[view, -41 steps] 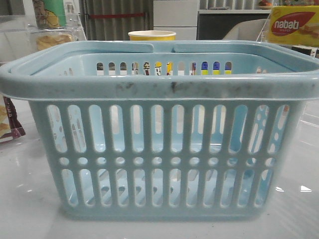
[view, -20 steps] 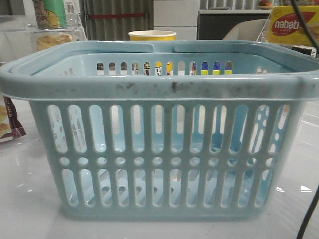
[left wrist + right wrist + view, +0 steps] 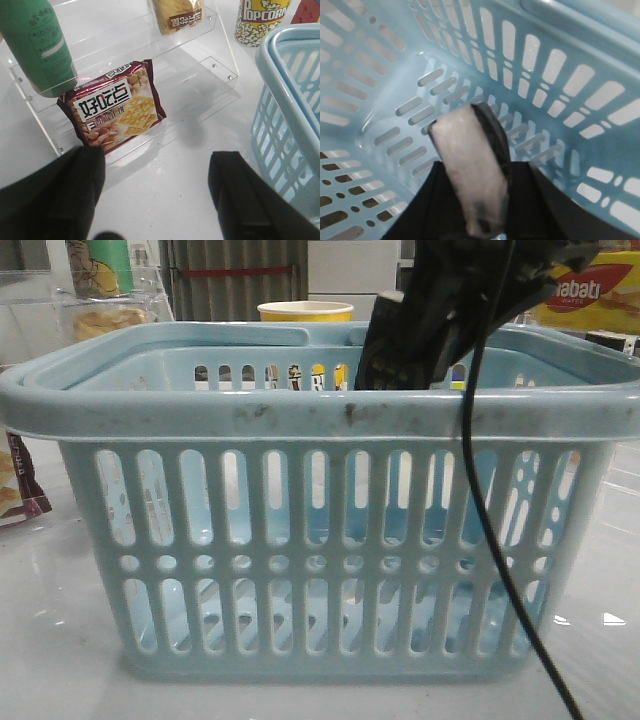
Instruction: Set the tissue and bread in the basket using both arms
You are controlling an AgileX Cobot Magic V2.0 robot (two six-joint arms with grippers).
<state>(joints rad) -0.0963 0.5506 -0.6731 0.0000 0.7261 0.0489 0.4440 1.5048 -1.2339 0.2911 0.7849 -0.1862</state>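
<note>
Right gripper (image 3: 400, 365) absent from front view a second before; entered from upper right since, dipped past rim of basket (image 3: 320, 415). Cable (image 3: 480, 540) draped across basket front. Fingers clenched on tissue (image 3: 475, 180), packet held edge-on above basket floor, not yet released. Judged: tissue drop imminent, first half of task nearly done. Left gripper (image 3: 157, 200) spread wide, empty, hovered over table beside basket, near snack packet (image 3: 115, 110) on clear stand (image 3: 200, 60). Bread not clearly identified in any view.
</note>
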